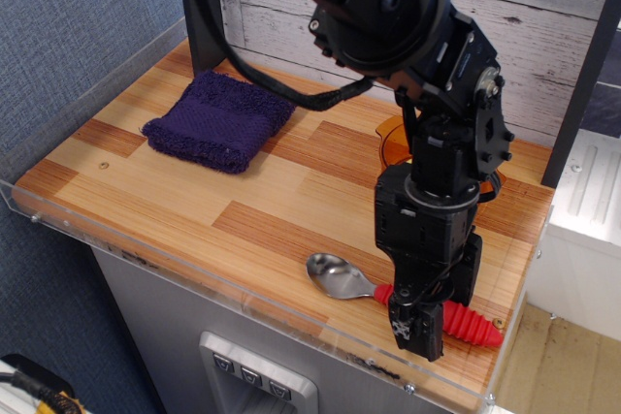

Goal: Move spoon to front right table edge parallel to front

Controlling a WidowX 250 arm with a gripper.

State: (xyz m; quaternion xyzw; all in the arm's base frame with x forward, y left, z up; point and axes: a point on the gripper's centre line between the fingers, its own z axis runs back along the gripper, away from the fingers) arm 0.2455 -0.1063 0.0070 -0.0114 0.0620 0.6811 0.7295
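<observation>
Spoon (408, 300) flat near the front right edge of the bench (194, 201), roughly parallel to it, silver bowl leftward. Light and stiff; slick bowl, so best taken by the ribbed red handle. Fingers (417, 322) directly over that handle, hiding it; open, not clamped.

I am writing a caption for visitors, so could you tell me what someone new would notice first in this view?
The eye goes first to the big black robot arm reaching down from the top, its gripper low over the front right of the wooden table. Right beneath it lies the spoon, silver bowl pointing left and ribbed red handle running along the front edge. At the back left sits a folded purple cloth, and an orange dish peeks out behind the arm.
</observation>
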